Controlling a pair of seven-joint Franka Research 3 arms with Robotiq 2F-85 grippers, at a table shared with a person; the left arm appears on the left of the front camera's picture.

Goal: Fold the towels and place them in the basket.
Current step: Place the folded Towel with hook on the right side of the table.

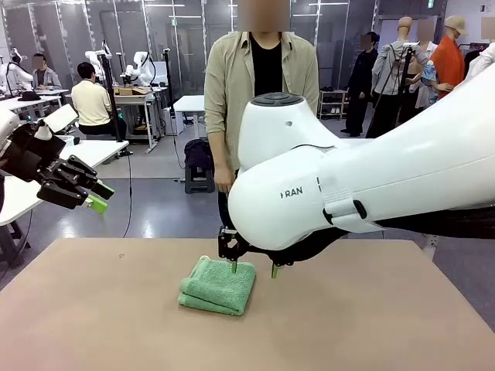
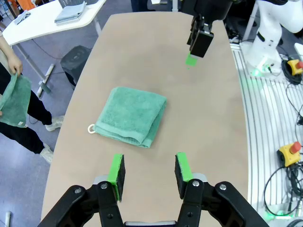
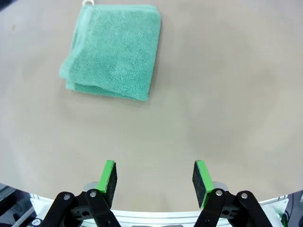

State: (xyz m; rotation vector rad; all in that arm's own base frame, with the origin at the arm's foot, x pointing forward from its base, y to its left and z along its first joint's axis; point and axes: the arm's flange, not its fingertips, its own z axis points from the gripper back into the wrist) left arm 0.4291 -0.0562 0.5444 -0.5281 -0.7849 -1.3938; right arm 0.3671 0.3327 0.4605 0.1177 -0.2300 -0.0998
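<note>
A mint-green terry towel lay folded into a thick square on the tan table, in the upper left of the right wrist view. Its stacked edges showed along the lower side, and a small white loop peeked out at its top edge. The right gripper hung above bare tabletop, well apart from the towel. Its green pads stood wide apart with nothing between them.
</note>
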